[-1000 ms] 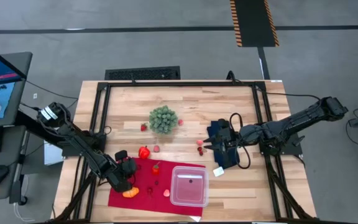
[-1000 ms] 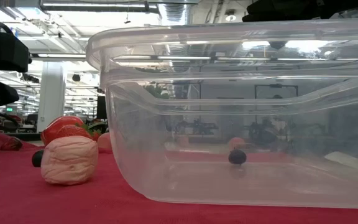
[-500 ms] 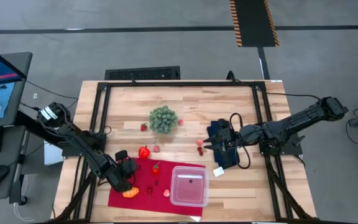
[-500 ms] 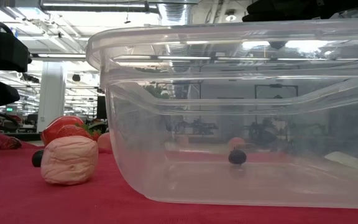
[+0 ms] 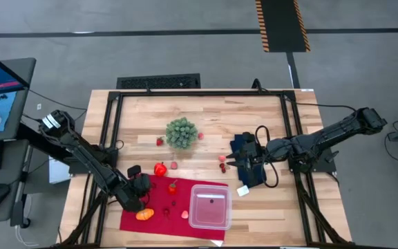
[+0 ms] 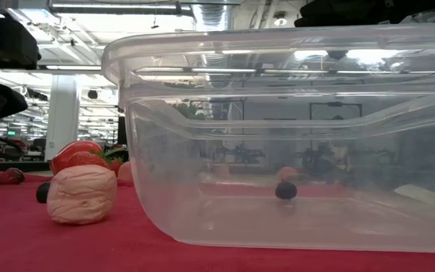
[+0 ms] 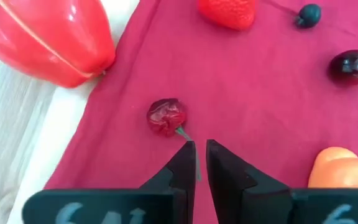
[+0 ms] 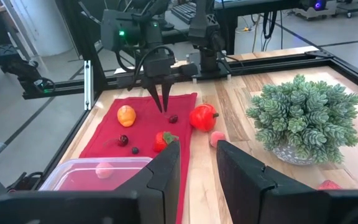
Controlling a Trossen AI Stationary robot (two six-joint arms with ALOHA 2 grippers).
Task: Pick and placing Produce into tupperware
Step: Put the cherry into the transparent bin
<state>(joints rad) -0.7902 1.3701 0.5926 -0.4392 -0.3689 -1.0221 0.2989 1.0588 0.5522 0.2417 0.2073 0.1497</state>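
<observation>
Two arms are working this table, and the left gripper point(image 5: 138, 188) is hovering over the far-left part of the red cloth point(image 5: 159, 211), its fingers point(image 7: 182, 163) drawn almost together with only a thin gap showing and nothing between them. Just beyond their tips a small crumpled red berry point(image 7: 166, 116) is lying on the cloth, its green stem pointing back toward the fingers. An orange oval point(image 5: 144, 214) is sitting beside the gripper, and a red pepper point(image 5: 160, 169) is resting on the wood just off the cloth's edge. The tupperware point(image 5: 211, 206) is standing on the cloth's right part, well apart from the left gripper, with a small dark berry point(image 6: 285, 190) inside. The right gripper point(image 5: 235, 164) is waiting with its fingers spread, by the dark blue cloth point(image 5: 251, 164), facing the green bushy ball point(image 8: 303, 118).
</observation>
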